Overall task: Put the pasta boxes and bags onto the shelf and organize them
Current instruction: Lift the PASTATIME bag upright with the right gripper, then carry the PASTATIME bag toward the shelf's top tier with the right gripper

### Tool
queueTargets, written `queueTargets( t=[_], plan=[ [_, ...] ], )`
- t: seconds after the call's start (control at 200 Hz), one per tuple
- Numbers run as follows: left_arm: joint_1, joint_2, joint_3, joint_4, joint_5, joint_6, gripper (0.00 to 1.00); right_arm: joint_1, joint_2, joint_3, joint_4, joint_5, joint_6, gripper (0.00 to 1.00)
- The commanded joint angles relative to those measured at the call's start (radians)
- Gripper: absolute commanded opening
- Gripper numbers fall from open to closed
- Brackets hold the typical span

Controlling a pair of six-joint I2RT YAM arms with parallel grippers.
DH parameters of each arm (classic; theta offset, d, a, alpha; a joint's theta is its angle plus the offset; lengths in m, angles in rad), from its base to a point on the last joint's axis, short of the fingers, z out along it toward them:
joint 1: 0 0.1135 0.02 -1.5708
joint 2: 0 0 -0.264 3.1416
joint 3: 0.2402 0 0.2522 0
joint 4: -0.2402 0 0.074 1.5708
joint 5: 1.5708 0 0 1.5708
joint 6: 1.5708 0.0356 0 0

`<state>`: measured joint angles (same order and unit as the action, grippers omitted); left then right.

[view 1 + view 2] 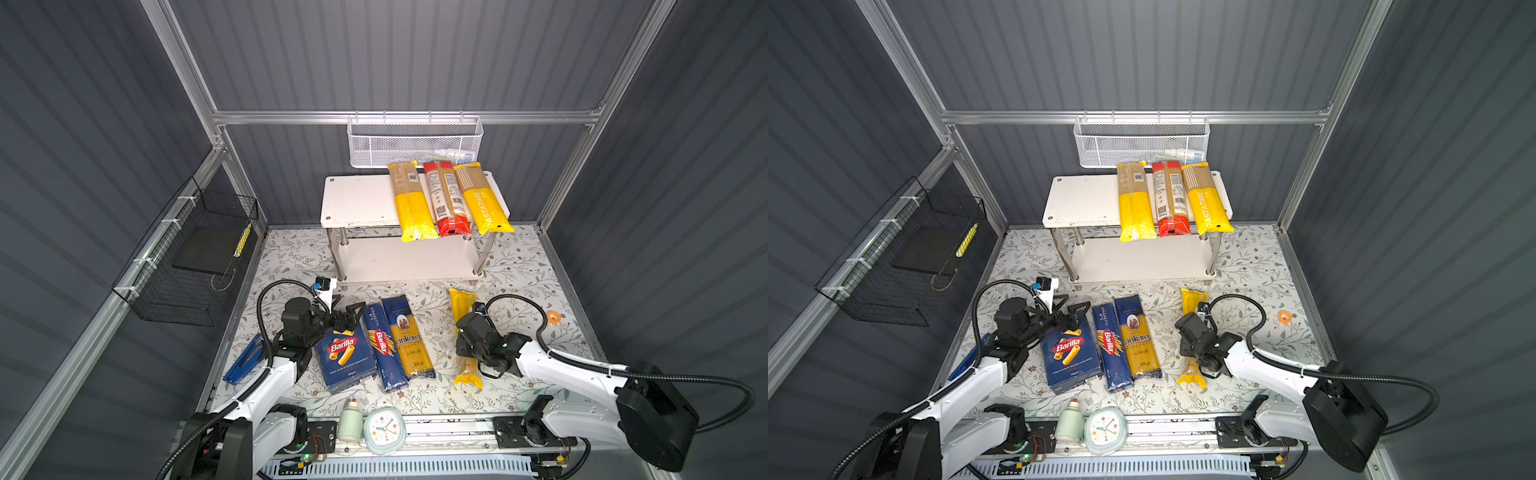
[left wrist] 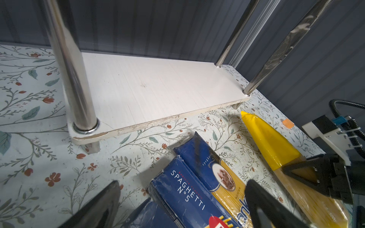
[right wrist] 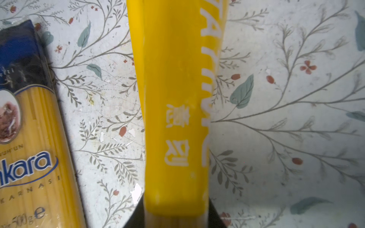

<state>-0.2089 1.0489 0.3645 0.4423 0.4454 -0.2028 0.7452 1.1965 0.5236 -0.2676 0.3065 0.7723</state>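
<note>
One yellow-and-clear spaghetti bag (image 3: 175,118) lies pinched in the right claw (image 3: 174,217); left claw (image 2: 183,183) spread.

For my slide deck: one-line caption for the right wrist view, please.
Right tool gripping a yellow spaghetti bag on the floral mat, ankara bag alongside.

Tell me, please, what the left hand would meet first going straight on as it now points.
Probably the shelf's lower board, just past the far end of the spaghetti box, though depth is unclear.

Two pasta boxes (image 1: 347,361) (image 1: 384,349), five spaghetti bags (image 1: 411,203) (image 1: 446,199) (image 1: 482,199) (image 1: 411,336) (image 1: 462,299), one shelf (image 1: 357,199)
</note>
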Motion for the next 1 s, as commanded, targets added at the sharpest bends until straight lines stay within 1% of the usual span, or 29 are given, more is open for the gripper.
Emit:
queueTargets(
  t=[0.0, 0.075, 0.145, 0.165, 0.39, 0.465, 0.655, 0.805, 0.82, 0.9, 0.99],
  plan=[
    [-0.006, 0.002, -0.002, -0.008, 0.011, 0.008, 0.99, 0.005, -0.046, 0.021, 0.04, -0.003, -0.025, 0.1],
    [-0.006, 0.01, 0.004, -0.01, 0.024, 0.006, 0.99, 0.006, -0.066, 0.029, 0.043, -0.026, -0.035, 0.09],
    [-0.007, 0.002, 0.001, -0.016, 0.01, 0.009, 0.99, 0.009, -0.07, 0.056, 0.021, -0.053, -0.045, 0.09],
    [-0.006, -0.002, 0.001, -0.018, 0.004, 0.011, 0.99, 0.012, -0.104, 0.061, 0.014, -0.06, -0.048, 0.09],
    [-0.007, -0.033, -0.015, -0.028, -0.046, 0.018, 0.99, 0.055, -0.155, 0.138, -0.035, -0.08, -0.07, 0.09],
    [-0.007, -0.032, -0.005, -0.042, -0.035, 0.02, 0.99, 0.07, -0.163, 0.16, -0.038, -0.093, -0.076, 0.09],
    [-0.006, -0.047, -0.004, -0.058, -0.064, 0.022, 0.99, 0.115, -0.172, 0.222, -0.057, -0.077, -0.083, 0.08],
    [-0.006, -0.101, -0.021, -0.081, -0.108, 0.025, 0.99, 0.144, -0.162, 0.27, -0.056, -0.075, -0.092, 0.07],
    [-0.006, -0.109, -0.021, -0.086, -0.139, 0.028, 0.99, 0.148, -0.16, 0.275, -0.055, -0.075, -0.094, 0.07],
    [-0.006, -0.151, -0.026, -0.121, -0.189, 0.033, 0.99, 0.172, -0.151, 0.304, -0.055, -0.071, -0.103, 0.07],
    [-0.006, -0.225, -0.061, -0.132, -0.28, 0.03, 0.99, 0.204, -0.136, 0.345, -0.069, -0.065, -0.115, 0.07]
  ],
)
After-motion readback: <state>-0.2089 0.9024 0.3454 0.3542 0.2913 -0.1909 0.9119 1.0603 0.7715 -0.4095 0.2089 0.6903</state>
